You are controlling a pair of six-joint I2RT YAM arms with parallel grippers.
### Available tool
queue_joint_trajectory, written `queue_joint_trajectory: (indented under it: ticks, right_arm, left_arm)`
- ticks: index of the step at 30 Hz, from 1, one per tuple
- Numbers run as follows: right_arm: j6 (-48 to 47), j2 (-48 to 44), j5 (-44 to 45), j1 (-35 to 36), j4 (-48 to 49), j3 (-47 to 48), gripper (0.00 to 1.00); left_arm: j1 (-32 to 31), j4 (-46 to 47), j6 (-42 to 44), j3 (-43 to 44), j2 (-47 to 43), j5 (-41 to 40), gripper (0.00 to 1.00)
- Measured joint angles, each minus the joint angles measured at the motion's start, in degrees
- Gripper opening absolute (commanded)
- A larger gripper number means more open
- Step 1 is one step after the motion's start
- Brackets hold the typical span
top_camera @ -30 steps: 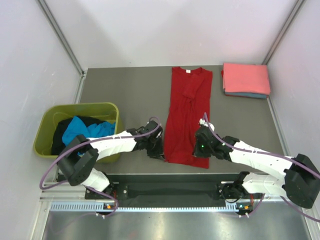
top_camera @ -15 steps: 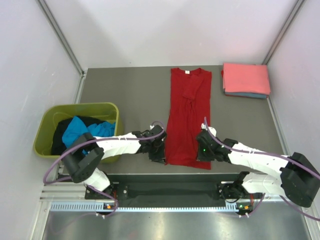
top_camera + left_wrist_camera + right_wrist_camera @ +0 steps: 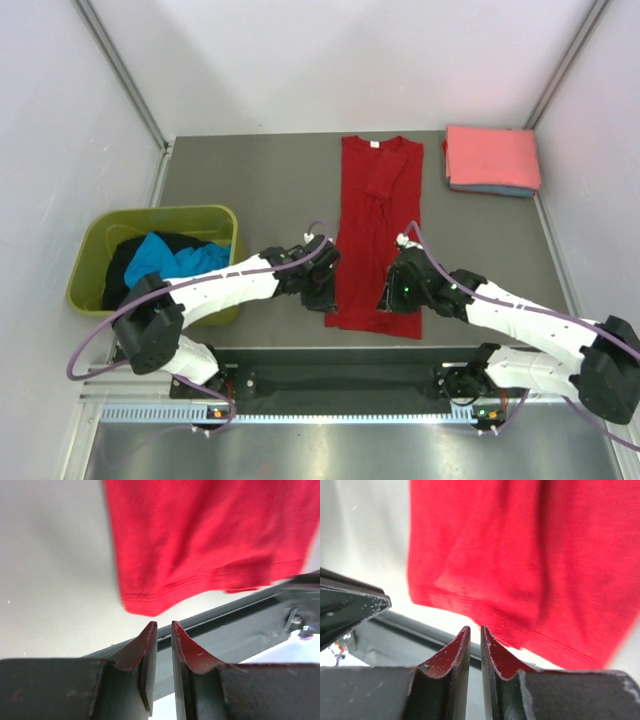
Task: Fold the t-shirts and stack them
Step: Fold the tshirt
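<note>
The left gripper (image 3: 162, 624) is closed to a slit on nothing, with the near left hem corner of the red shirt (image 3: 372, 225) just ahead of its tips. The shirt lies flat as a long strip, so I'd say the hem-to-collar fold is next, and each gripper must open and pinch a corner. The right gripper (image 3: 475, 628) is likewise nearly shut and empty, with the hem just beyond it.

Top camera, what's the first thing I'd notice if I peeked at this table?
The long red shirt lying down the middle of the table, with the left gripper and right gripper close by its near hem, one on each side. Next, the pink shirt stacked on a blue shirt in the far right corner, and the green tub on the left holding a turquoise shirt and a black shirt.
</note>
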Motion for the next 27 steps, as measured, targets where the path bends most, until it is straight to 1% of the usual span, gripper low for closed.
queue_joint_trajectory:
  ticks: [4, 10, 15, 16, 17, 20, 21, 24, 27]
  right_arm:
    - [0.7, 2.1, -3.9, 0.0, 4.9, -2.5, 0.14]
    - [2.3, 2.9, -5.8, 0.0, 9.5, -11.4, 0.11]
    - [2.7, 3.7, -6.8, 0.0, 11.4, -12.3, 0.11]
    - [2.7, 3.6, -6.8, 0.0, 11.3, -12.3, 0.11]
    - [2.7, 3.4, -6.8, 0.0, 11.2, -12.3, 0.12]
    - [2.4, 1.5, -6.3, 0.0, 8.5, -11.7, 0.18]
    - [2.4, 0.4, -6.1, 0.0, 7.2, -11.3, 0.20]
    - [1.8, -4.1, -4.9, -0.4, 3.4, -9.7, 0.23]
    - [0.3, -6.8, -4.7, -3.9, 1.1, -8.6, 0.24]
  left_arm:
    - [0.2, -0.7, 1.2, 3.3, 0.0, -0.9, 0.23]
    - [0.2, 0.3, 1.2, 1.5, 0.8, -0.3, 0.23]
    - [0.5, -0.2, 1.6, 0.1, 1.2, -0.4, 0.25]
    - [0.7, -0.3, 2.0, 0.1, 1.3, -0.4, 0.25]
    - [1.0, -0.3, 2.4, 0.1, 1.4, -0.4, 0.30]
    - [3.1, -0.2, 3.7, 0.1, 1.5, -0.3, 0.36]
    - [4.1, -0.2, 4.3, 0.1, 1.5, -0.2, 0.36]
    - [6.7, 0.3, 5.6, 0.0, 1.6, 0.9, 0.39]
    - [8.5, 1.9, 6.6, -0.4, 2.4, 2.7, 0.40]
